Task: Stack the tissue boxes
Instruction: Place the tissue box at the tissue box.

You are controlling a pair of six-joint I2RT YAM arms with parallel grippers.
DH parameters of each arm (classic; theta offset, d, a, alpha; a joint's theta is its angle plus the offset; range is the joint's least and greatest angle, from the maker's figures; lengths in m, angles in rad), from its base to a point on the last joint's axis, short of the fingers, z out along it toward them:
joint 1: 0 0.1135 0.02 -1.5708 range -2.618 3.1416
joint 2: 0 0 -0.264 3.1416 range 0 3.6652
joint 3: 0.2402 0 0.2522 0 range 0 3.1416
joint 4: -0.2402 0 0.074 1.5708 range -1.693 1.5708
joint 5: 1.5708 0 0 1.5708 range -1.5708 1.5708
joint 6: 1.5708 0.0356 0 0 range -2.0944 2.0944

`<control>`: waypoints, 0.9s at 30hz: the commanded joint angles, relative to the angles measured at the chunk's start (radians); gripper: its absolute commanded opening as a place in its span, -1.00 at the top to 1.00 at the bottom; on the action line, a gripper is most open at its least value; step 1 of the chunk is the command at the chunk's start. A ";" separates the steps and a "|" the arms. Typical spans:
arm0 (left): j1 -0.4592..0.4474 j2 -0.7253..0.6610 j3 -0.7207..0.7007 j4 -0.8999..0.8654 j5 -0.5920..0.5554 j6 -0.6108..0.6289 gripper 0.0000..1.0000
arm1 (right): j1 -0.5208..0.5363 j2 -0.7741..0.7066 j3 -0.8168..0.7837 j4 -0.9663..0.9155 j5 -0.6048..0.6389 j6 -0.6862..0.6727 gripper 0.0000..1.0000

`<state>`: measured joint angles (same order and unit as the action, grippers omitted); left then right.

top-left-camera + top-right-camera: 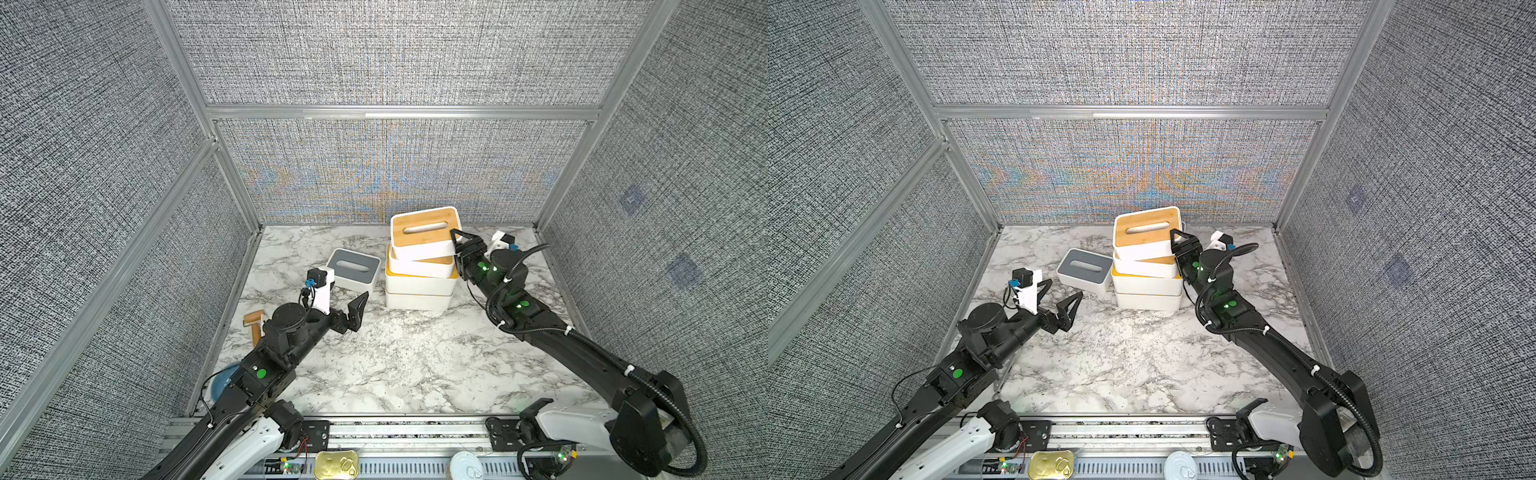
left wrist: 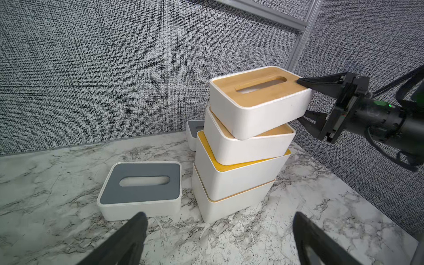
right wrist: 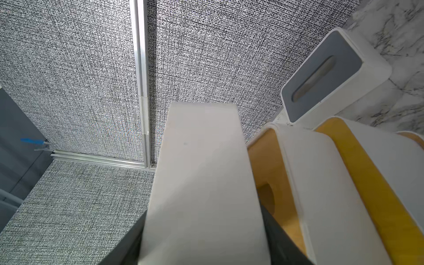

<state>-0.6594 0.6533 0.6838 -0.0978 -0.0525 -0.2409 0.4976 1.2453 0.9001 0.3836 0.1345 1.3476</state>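
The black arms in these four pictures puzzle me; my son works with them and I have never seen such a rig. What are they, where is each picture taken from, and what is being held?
They are two robot arms at a marble table, each ending in a two-fingered gripper. Two pictures look down from one camera head above; two come from cameras on the wrists. The right gripper is shut on one end of a bamboo-lidded tissue box, tilted over a stack of three more. The left gripper is open and empty. A grey-lidded box sits on the table beside the stack; a second grey-lidded box stands behind it, mostly hidden.
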 commanded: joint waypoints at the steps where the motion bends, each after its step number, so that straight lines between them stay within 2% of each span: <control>1: 0.001 0.003 0.003 0.030 0.011 -0.001 -0.99 | 0.006 0.006 0.008 0.043 0.033 -0.003 0.96; 11: 0.001 0.002 0.002 0.030 0.020 0.000 -0.99 | 0.016 0.019 -0.006 0.078 0.020 -0.004 0.80; 17: 0.001 0.002 0.000 0.030 0.019 0.000 -0.99 | 0.019 0.020 -0.022 0.080 0.016 -0.006 0.31; 27: 0.001 0.005 0.001 0.031 0.022 0.002 -0.98 | 0.024 0.003 -0.012 0.023 0.023 -0.037 -0.10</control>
<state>-0.6594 0.6586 0.6827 -0.0906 -0.0422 -0.2405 0.5182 1.2564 0.8825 0.4274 0.1528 1.3479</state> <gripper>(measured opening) 0.993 0.618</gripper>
